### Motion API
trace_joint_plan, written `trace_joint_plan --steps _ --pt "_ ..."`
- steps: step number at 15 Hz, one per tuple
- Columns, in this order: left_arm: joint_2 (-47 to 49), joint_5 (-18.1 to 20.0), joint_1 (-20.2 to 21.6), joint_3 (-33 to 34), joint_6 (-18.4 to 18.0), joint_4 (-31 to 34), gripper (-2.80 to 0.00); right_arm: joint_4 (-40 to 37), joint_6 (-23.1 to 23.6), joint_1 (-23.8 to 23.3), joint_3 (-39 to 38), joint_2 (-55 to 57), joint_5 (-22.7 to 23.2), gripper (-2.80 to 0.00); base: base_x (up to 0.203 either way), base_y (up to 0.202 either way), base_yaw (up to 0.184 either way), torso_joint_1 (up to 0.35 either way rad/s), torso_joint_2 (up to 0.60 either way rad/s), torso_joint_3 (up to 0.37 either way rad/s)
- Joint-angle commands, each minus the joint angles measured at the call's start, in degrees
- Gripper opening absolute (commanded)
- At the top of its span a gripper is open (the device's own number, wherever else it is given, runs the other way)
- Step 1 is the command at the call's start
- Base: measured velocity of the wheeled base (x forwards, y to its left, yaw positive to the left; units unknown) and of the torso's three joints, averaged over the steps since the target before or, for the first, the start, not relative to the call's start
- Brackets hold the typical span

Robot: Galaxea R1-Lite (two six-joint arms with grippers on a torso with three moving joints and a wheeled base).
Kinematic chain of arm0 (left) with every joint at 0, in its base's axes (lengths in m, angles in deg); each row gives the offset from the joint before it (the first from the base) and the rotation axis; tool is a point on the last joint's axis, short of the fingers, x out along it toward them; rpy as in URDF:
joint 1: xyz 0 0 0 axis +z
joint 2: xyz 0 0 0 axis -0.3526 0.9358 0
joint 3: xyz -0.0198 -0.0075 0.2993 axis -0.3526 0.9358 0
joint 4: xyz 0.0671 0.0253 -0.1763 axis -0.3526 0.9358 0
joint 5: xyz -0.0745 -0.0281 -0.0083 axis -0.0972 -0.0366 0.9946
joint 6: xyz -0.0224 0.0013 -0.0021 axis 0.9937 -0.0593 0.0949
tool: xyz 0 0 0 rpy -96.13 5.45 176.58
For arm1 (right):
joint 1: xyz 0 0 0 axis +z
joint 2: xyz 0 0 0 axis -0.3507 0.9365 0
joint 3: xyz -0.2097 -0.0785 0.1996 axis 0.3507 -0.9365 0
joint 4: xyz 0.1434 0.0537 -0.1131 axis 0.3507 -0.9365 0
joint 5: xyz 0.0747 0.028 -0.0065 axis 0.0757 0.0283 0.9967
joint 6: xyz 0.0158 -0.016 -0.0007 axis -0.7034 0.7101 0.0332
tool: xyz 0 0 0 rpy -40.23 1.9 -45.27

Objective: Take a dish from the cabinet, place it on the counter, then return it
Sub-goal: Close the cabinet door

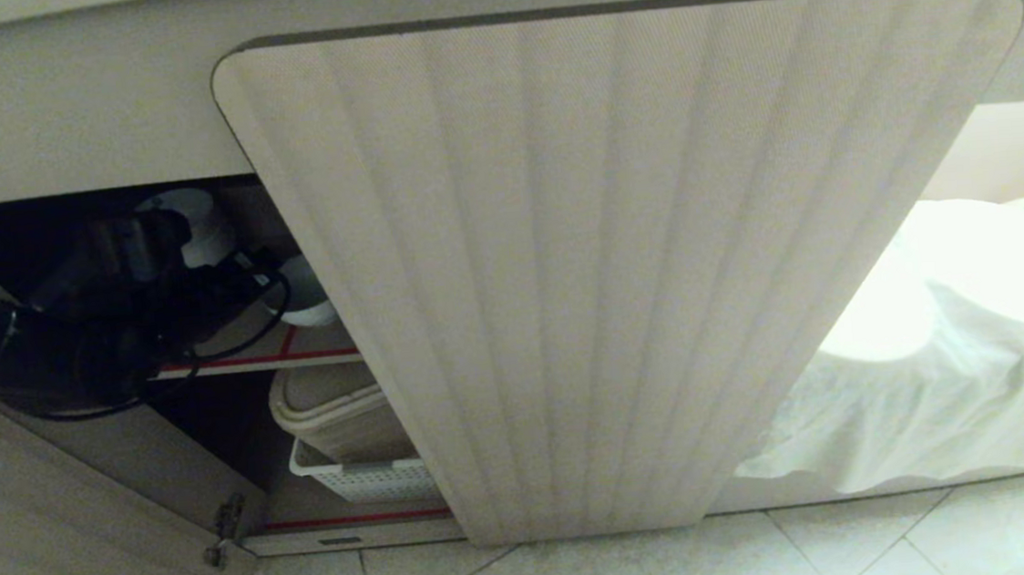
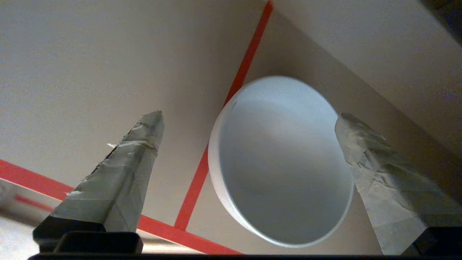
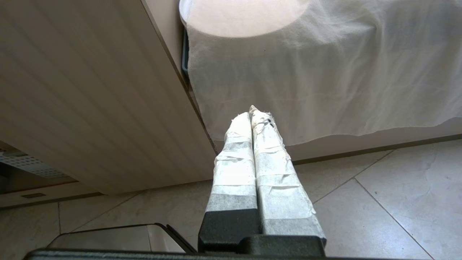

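Tape-wrapped and standing wide apart, the jaws of the left gripper (image 2: 249, 126) are spread around a small white bowl (image 2: 281, 162) without touching it: one finger (image 2: 122, 173) sits well off one side of the rim, the other finger (image 2: 375, 166) just beside the opposite side. That spread looks chosen to clear the bowl's full width; whether this is an approach or a release cannot be told. The bowl sits upright on a beige shelf (image 2: 90, 72) of the cabinet, over a red line (image 2: 249, 61) that crosses the shelf, with a tiny dark mark inside near its rim.

From the head view, the left arm (image 1: 68, 332) reaches into the dark open left bay of the cabinet (image 1: 223, 210), where the bowl (image 1: 307, 294) shows beside the black wrist hardware. Below that shelf are a beige bin (image 1: 339, 411) and a white slotted basket (image 1: 362, 477). A fluted door (image 1: 638, 259) fills the middle of the view.

The right gripper (image 3: 254, 113) hangs parked over the tiled floor (image 3: 379, 195), jaws pressed together and empty, near a white cloth (image 3: 325, 72).
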Motion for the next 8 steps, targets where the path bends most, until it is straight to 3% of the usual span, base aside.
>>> trace_joint_plan --steps 1,8 --pt "-1.23 -0.01 0.03 3.12 -2.21 -4.36 0.0 0.02 -0.03 0.02 -0.01 -0.02 -0.05 -2.8 0.0 0.0 0.0 0.0 0.0 0.0" --pt "-1.93 0.85 1.97 11.77 -11.19 -18.24 0.0 0.02 -0.03 0.02 -0.01 -0.02 -0.07 -2.8 0.0 0.0 0.0 0.0 0.0 0.0"
